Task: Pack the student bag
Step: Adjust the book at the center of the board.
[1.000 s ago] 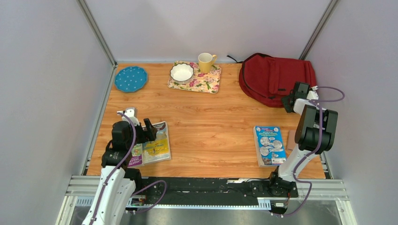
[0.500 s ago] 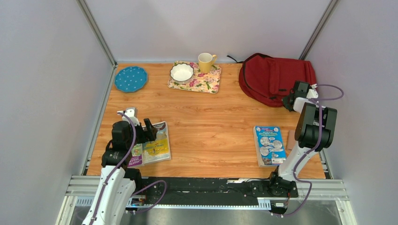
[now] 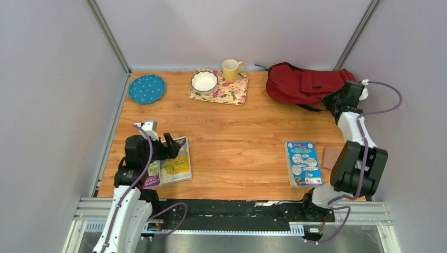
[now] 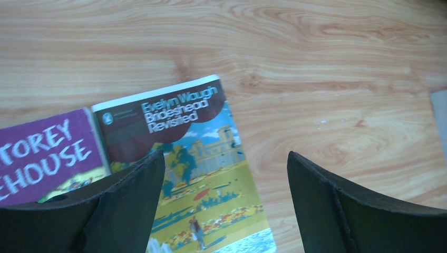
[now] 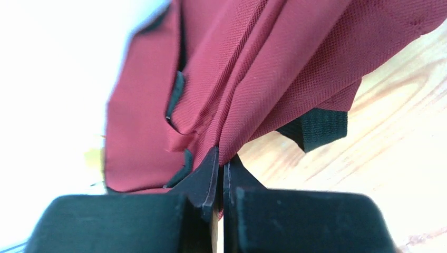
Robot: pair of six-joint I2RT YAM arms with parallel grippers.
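At the far right corner of the table (image 3: 237,137), close to the back wall, lies the student bag (image 3: 303,84), big and dark red. The right gripper (image 3: 333,101) is at the bag's near right edge, touching it. Up close, from the right wrist, its two black fingers (image 5: 203,174) are squeezed together with a fold of the red cloth caught between them. The cloth runs up and away from the pinch in long folds, and a black strap (image 5: 316,129) hangs under it, over the wood. Left of the bag sits a flowery tray (image 3: 234,94) with a white bowl (image 3: 204,81) and a yellow mug (image 3: 230,69) on it, and further left a blue plate (image 3: 147,88). Nearer, on the right, a blue book (image 3: 303,162) lies flat, well apart from the bag. Way over on the near left, the left gripper (image 3: 167,143) hangs with its fingers wide apart, holding nothing, just above a yellow and green book (image 4: 195,174) that lies beside a purple book (image 4: 47,153).
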